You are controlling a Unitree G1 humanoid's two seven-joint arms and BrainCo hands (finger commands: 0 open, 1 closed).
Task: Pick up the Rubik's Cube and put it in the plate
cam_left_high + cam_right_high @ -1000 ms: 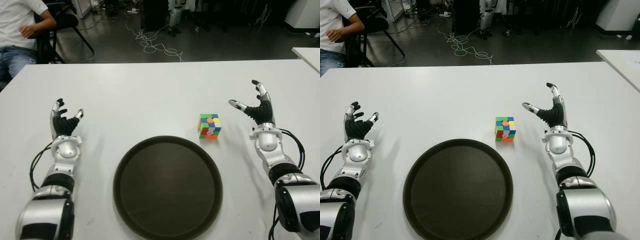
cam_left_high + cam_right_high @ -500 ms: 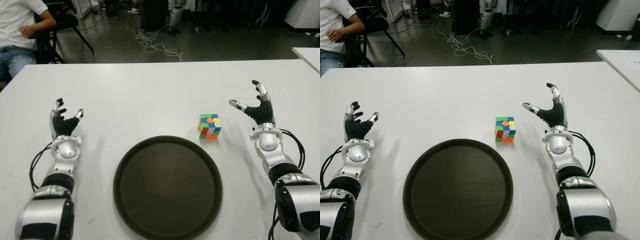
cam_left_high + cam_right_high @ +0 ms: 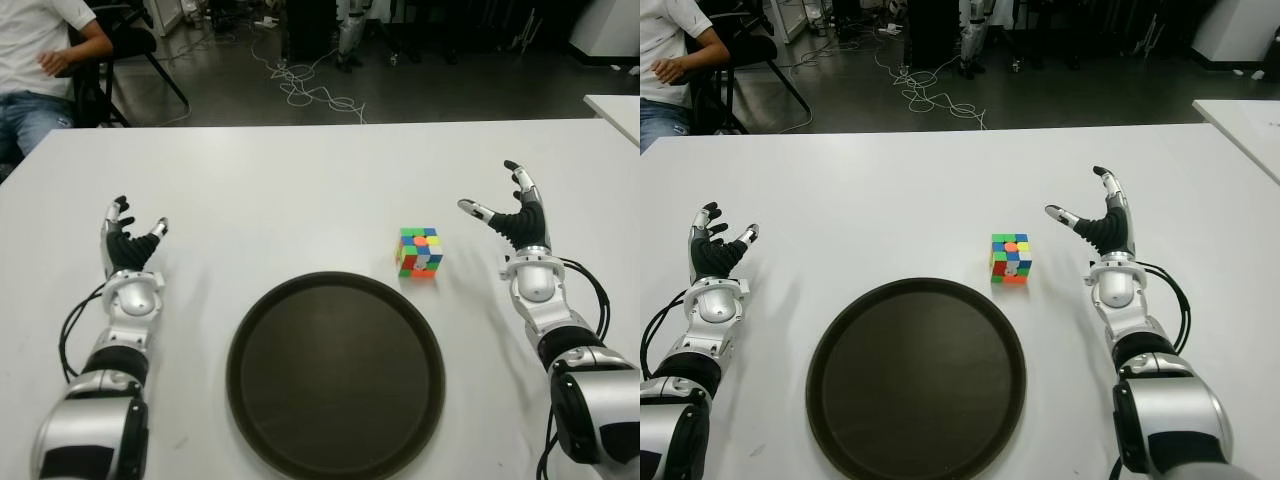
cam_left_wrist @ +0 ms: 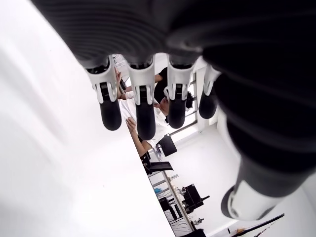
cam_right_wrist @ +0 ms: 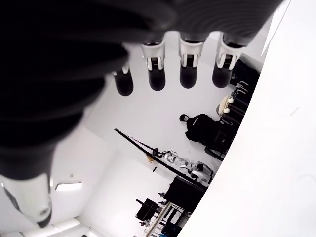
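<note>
The Rubik's Cube (image 3: 419,252), with mixed green, orange, blue and yellow tiles, sits on the white table (image 3: 300,190) just beyond the right rim of the round dark brown plate (image 3: 335,372). The plate holds nothing. My right hand (image 3: 508,214) stands a little to the right of the cube, apart from it, fingers spread upward and empty. My left hand (image 3: 128,238) shows at the far left of the table, left of the plate, fingers spread and empty. Each wrist view shows only its own straight fingers (image 4: 143,103) (image 5: 188,69) with nothing between them.
A seated person (image 3: 40,70) in a white shirt is at the table's far left corner. Cables (image 3: 305,85) lie on the dark floor beyond the far edge. Another white table's corner (image 3: 615,110) shows at the right.
</note>
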